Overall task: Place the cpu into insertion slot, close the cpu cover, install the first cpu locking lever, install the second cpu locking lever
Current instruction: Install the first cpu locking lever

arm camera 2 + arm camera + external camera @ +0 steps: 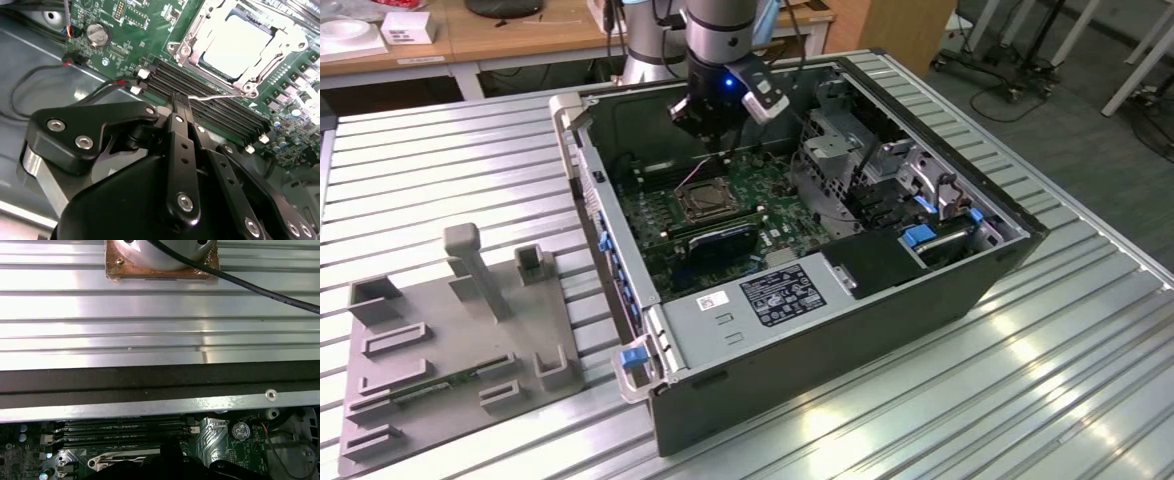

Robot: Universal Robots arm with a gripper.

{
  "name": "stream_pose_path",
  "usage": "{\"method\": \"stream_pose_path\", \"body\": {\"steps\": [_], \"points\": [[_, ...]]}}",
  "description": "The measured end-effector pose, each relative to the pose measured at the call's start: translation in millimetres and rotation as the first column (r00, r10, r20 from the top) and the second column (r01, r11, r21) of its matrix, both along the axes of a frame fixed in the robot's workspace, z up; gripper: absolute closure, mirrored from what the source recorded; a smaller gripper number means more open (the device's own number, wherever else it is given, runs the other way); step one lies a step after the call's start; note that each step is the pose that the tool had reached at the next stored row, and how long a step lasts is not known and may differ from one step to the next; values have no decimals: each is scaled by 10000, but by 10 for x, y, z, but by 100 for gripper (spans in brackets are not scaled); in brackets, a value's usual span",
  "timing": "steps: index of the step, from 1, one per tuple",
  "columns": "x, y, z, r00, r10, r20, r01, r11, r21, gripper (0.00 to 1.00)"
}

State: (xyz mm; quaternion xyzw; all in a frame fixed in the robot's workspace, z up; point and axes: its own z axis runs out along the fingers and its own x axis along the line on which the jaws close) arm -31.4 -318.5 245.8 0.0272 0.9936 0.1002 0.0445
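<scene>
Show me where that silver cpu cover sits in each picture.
Exterior view: cpu cover, mid-board inside the case.
Second wrist view: cpu cover, framing the cpu, beyond the memory slots.
First wrist view: its edge, beside the memory slots.
Shared landmark: the memory slots.

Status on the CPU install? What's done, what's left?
Done: the cpu sits in place and the cpu cover looks closed over it. In hand: the gripper is at a thin wire locking lever that stands out over the memory slots, apparently unlatched. Left: latching the levers; I can't tell if the other is locked.
</scene>
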Motion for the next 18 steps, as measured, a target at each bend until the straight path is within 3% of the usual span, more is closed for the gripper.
{"method": "stream_pose_path", "body": {"steps": [3,6,12,18], "points": [[-37,0,1,10000,-1,24,1,10000,0,89],[-132,0,-6,10000,0,91,0,10000,1,89],[-240,0,-61,9995,-1,322,1,10000,1,89],[-339,-5,-135,9989,-1,464,1,10000,0,89]]}}
